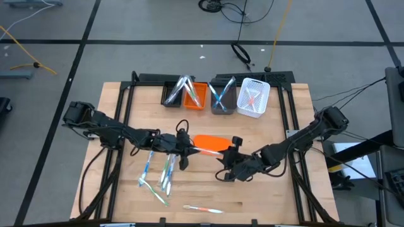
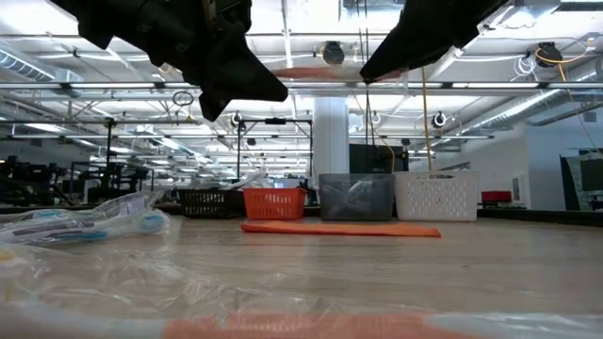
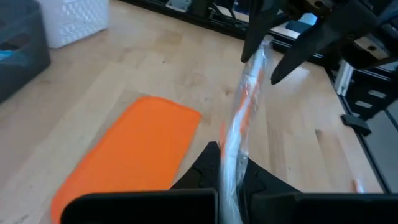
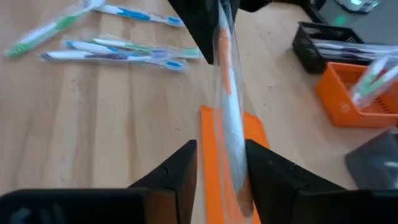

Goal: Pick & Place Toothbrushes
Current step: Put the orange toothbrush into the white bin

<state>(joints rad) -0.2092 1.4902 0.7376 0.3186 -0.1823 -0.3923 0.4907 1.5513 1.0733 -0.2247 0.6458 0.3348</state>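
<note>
A wrapped toothbrush (image 3: 245, 109) with orange-red accents hangs in the air between my two grippers, above the flat orange sheet (image 1: 211, 142). My left gripper (image 3: 227, 160) is shut on one end of it. My right gripper (image 4: 221, 155) is open, with a finger on either side of the other end (image 3: 261, 53); I cannot tell whether a finger touches the wrapper. Several more toothbrushes (image 1: 158, 173) lie flat on the table at the near left, and one (image 1: 203, 209) lies by the near edge. My left gripper pinches the wrapped toothbrush near its one end (image 3: 231, 155) between its two fingers. The fingers come nearly level from the table's left, along the toothbrush (image 2: 320, 72). It sticks out about level toward my right gripper, lifted clear of the table and the sheet.
Along the far edge stand a black bin (image 1: 172, 94), an orange bin (image 1: 196, 96), a grey bin (image 1: 222, 98) and a white bin (image 1: 254, 98), with toothbrushes in them. Bare wood lies at the near right (image 1: 265, 195).
</note>
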